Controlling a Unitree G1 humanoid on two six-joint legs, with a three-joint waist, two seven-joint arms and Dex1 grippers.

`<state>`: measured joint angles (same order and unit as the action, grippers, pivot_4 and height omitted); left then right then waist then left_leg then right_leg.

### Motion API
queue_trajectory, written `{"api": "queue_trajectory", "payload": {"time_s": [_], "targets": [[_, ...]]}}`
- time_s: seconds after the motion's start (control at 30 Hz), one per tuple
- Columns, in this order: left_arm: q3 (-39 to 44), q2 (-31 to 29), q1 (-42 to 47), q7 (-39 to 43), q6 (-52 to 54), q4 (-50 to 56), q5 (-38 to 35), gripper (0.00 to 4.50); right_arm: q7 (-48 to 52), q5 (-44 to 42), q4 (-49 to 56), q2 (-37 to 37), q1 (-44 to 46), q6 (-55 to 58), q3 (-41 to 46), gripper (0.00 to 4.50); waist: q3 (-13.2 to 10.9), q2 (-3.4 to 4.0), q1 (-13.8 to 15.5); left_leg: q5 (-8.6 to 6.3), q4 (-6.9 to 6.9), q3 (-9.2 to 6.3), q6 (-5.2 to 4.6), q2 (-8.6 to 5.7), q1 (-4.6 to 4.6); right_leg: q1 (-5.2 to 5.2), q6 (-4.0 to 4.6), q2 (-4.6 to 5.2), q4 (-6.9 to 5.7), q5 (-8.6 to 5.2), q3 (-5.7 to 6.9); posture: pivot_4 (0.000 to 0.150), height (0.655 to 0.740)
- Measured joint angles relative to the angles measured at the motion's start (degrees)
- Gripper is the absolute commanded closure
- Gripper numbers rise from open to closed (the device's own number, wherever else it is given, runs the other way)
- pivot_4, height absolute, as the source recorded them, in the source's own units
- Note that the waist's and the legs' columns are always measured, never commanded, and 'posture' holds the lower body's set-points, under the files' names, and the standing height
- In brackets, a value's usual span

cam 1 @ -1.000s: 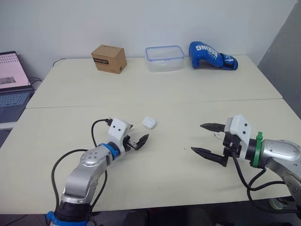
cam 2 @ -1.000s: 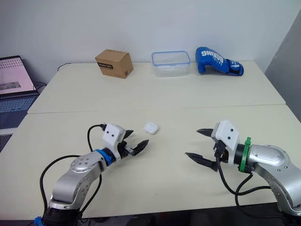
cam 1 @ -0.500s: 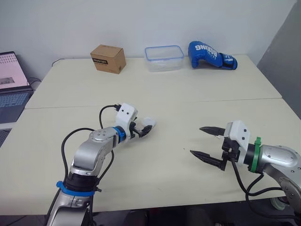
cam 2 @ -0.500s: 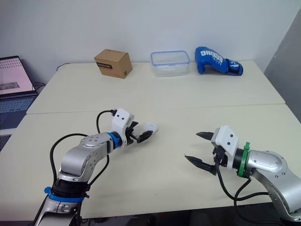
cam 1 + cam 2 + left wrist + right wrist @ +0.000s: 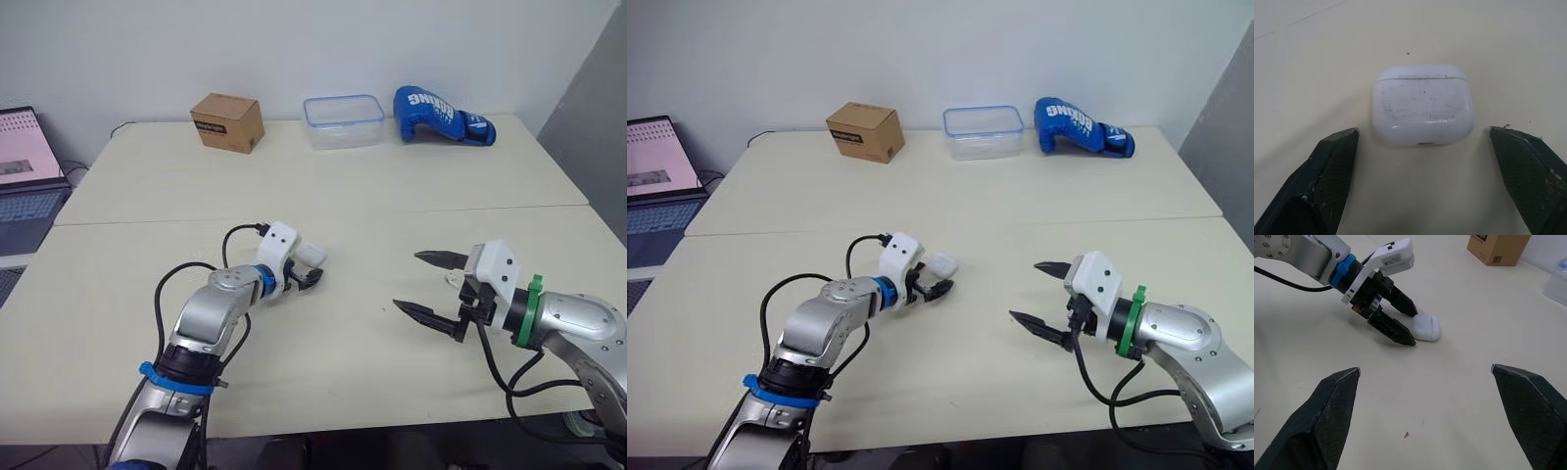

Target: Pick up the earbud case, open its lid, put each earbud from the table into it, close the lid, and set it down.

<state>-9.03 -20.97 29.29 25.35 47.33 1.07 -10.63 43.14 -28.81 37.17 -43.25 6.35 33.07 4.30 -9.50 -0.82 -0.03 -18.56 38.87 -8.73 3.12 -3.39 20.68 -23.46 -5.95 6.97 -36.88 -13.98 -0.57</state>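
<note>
Near the counter's front edge, the right end effector hung wide open. Farther in, the left end effector stood wide around the closed earbud case, not touching it. Closing squarely on its sides should prevent slipping.

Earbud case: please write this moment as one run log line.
earbud case: on table, lid shut | left gripper: open, around case, not touching | right gripper: open, away from case

White earbud case is lying flat on the pale desk, lid shut, seam showing along its far edge. Left gripper is holding its jaws wide, one on either side of the case, neither touching it.
</note>
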Motion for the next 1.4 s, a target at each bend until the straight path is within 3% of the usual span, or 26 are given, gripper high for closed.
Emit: {"api": "queue_trajectory", "payload": {"time_s": [0.33,0.43,0.57,1.1,1.4], "targets": [[-0.7,1.6,1.9,0.2,-1.7,-3.2,2.3,0.06,-1.1,0.6,-1.3,0.5,1.2,0.5,-1.1,0.0,0.0,0.01,0.0,0.0,0.02,-0.01,0.0,-0.01,0.0,0.01,0.0,0.01,-0.01,0.0,0.0,0.15,0.7307],[-0.8,1.6,2.0,0.4,-1.6,-3.2,2.8,0.63,-1.5,0.6,-1.4,0.5,1.1,0.7,-1.1,0.0,0.0,0.01,0.0,0.0,0.02,-0.02,0.0,-0.01,0.0,0.01,0.0,0.01,-0.01,0.0,0.01,0.15,0.7307],[-0.9,1.9,2.2,0.6,-1.5,-3.2,3.1,1.75,-1.9,0.7,-1.5,0.6,0.9,1.0,-1.1,0.0,0.0,0.01,0.0,0.0,0.02,-0.01,0.0,-0.01,0.0,0.01,0.0,0.01,0.0,0.0,0.01,0.15,0.7307],[-1.7,2.0,2.3,1.1,-1.9,-3.1,4.4,1.75,-1.8,0.7,-1.6,0.4,-0.8,1.1,-1.1,0.0,0.0,0.01,0.1,0.0,0.02,-0.02,0.0,-0.02,0.0,0.02,0.0,0.02,0.0,0.0,0.01,0.15,0.7307],[-1.5,-6.2,-1.1,7.4,-6.5,3.1,3.9,1.75,-0.8,-2.8,-3.5,0.5,3.5,3.8,0.3,0.0,0.0,0.0,-0.3,0.0,-0.01,-0.01,0.01,0.01,0.05,-0.1,0.0,0.0,0.0,0.0,-0.02,0.15,0.7307]]}}
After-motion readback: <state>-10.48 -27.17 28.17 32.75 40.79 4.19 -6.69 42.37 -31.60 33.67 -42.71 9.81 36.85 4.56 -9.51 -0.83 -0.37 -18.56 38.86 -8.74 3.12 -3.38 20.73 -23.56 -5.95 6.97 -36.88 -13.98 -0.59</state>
